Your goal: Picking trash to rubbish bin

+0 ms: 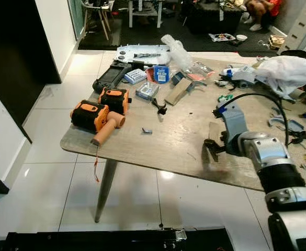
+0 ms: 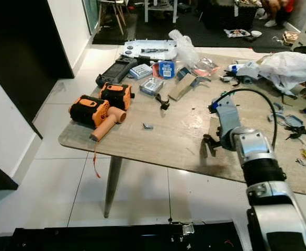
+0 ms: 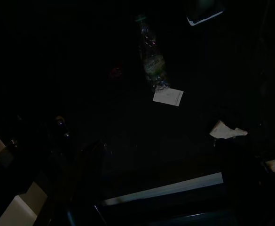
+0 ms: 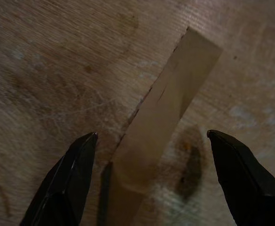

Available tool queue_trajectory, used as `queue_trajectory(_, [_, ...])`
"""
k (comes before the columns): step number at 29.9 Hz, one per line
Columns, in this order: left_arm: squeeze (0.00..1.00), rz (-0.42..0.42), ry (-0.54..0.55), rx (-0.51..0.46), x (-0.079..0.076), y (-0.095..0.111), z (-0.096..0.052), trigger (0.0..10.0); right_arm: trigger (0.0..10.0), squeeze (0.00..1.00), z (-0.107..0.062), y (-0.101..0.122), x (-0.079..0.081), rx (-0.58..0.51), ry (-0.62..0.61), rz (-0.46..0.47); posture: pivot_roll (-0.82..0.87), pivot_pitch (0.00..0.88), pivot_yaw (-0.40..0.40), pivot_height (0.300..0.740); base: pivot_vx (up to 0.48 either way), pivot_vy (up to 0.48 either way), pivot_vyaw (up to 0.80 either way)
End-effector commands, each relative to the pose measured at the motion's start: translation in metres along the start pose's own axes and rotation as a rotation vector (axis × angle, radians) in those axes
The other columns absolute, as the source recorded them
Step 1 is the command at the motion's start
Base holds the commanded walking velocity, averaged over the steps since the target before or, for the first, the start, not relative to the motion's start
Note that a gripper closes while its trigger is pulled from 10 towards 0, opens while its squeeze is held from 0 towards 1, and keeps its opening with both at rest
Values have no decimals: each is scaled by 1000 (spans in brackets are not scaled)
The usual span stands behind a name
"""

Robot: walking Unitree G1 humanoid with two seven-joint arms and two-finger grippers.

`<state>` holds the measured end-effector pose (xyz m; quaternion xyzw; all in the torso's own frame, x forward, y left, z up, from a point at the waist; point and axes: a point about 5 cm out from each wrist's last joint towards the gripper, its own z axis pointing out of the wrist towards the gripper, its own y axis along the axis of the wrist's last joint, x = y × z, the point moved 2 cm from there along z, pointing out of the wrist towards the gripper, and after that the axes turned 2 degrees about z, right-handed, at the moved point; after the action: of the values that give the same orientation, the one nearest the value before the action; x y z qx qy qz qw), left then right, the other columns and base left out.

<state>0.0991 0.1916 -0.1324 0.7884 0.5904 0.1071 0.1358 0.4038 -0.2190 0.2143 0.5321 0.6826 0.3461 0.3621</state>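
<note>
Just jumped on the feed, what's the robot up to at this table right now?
The right gripper is down over the wooden table, fingers open on either side of a flat strip of cardboard lying on the top, not yet gripped. The left arm hangs idle in the dark. Tools and a white plastic bag crowd the far side.

Bare desk (image 1: 179,141) is seen around the right gripper (image 1: 213,149), whose fingers are spread on both sides of a cardboard strip (image 4: 165,113). At 10 o'clock lies a small clip (image 1: 146,130); at 12 o'clock, clutter is crowded.
</note>
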Motion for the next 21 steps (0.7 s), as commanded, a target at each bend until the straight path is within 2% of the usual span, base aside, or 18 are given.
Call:
queue_trajectory(1, [0,28,-90,-3,-31,2,4,10000,10000,0,6,-20,4,73,14,35,-85,227,-28,740,0,0,0])
queue_trajectory(2, [0,29,-87,-1,-30,2,4,10000,10000,0,7,-20,8,60,43,105,-85,222,-28,740,0,0,0])
queue_trajectory(4, [0,29,-86,-1,-29,2,4,10000,10000,0,7,-20,9,57,52,130,-85,222,-28,740,0,0,0])
queue_trajectory(5, [0,30,-83,-1,-28,2,4,10000,10000,0,7,-22,12,51,80,192,-85,222,-28,740,0,0,0])
queue_trajectory(7, [0,32,-82,-2,-27,3,4,10000,10000,0,8,-24,12,50,87,240,-84,219,-25,740,0,0,0])
queue_trajectory(17, [0,38,-82,-7,-26,5,4,10000,10000,0,9,-35,10,79,74,258,-91,218,-20,740,0,0,0])
queue_trajectory(18, [0,37,-84,-7,-27,6,4,10000,510,0,9,-40,10,94,75,254,-91,218,-20,740,0,0,0])
queue_trajectory(19, [0,36,-84,-8,-27,6,5,10000,0,0,9,-42,10,103,68,245,-93,220,-22,740,0,0,0])
queue_trajectory(21, [0,34,-85,-8,-28,6,5,10000,0,0,10,-45,8,115,56,236,-93,220,-22,740,0,0,0])
